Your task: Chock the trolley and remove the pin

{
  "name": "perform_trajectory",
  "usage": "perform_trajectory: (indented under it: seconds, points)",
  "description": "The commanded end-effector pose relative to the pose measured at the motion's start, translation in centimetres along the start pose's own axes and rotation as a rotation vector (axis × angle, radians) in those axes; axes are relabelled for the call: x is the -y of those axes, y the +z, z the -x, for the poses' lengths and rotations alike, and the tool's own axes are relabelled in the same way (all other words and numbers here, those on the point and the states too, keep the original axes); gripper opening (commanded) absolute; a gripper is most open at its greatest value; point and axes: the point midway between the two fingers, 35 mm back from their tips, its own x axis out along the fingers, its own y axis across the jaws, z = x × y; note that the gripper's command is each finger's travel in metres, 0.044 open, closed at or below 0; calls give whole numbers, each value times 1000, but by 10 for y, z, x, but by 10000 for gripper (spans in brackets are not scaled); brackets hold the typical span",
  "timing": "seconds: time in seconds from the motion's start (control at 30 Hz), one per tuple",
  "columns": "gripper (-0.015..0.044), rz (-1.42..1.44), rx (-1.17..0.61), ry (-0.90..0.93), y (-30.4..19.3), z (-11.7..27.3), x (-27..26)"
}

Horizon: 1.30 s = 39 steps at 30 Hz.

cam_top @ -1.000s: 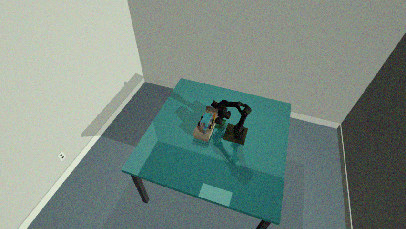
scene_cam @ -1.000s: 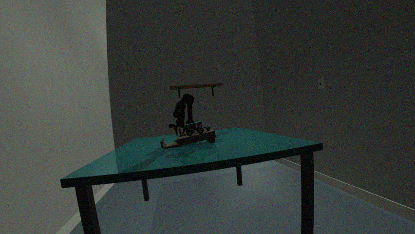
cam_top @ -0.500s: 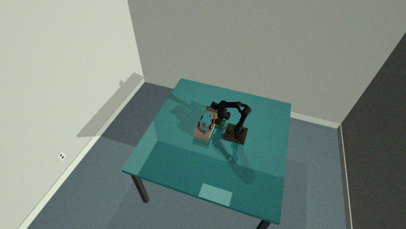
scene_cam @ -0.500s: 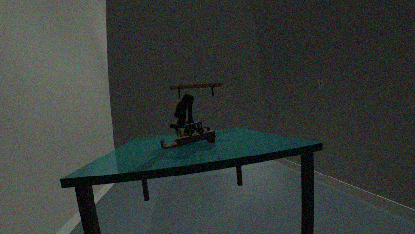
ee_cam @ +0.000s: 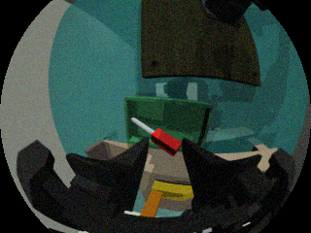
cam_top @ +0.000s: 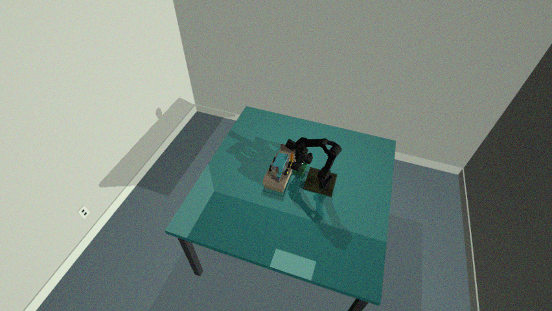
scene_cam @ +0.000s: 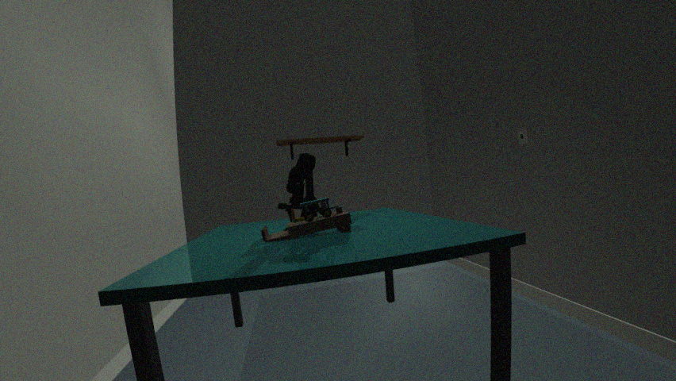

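Note:
In the wrist view the stop pin (ee_cam: pixel 158 135), with a red head and a pale shaft, lies tilted just ahead of my fingertips, its shaft over the green tray (ee_cam: pixel 185 116). My gripper (ee_cam: pixel 165 141) (cam_top: pixel 297 163) is open, and the pin's head sits in the gap between the tips without being clamped. Below the fingers I see the yellow chock (ee_cam: pixel 174 193) with its orange handle (ee_cam: pixel 151 206) on the tan ramp (ee_cam: pixel 107 150). The blue trolley (cam_top: pixel 280 163) (scene_cam: pixel 313 202) stands on the ramp (cam_top: pixel 275 186) (scene_cam: pixel 307 228). Whether the chock touches a wheel is hidden.
The arm's dark base plate (cam_top: pixel 319 182) (ee_cam: pixel 194 33) lies right beside the tray (cam_top: pixel 303 169). A pale rectangle (cam_top: pixel 292 264) is marked near the table's front edge. A wall shelf (scene_cam: pixel 320 140) hangs behind the arm.

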Motion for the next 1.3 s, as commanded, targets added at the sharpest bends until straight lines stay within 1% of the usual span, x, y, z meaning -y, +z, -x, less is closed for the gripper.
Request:
perform_trajectory:
  seconds: [0.0,0.4,0.57,0.6,0.8,0.93,1.07,1.27]
  points:
    - [190,-4,6,4,2,-2,2]
    - [190,-4,6,3,2,-5,6]
    - [321,-1,-1,0,0,-3,5]
    - [340,-1,-1,0,0,-3,5]
    - [340,-1,0,0,0,-2,5]
    - [340,-3,4,3,2,14,3]
    - [440,-3,6,3,5,24,3]
    - [440,-3,6,3,6,39,1]
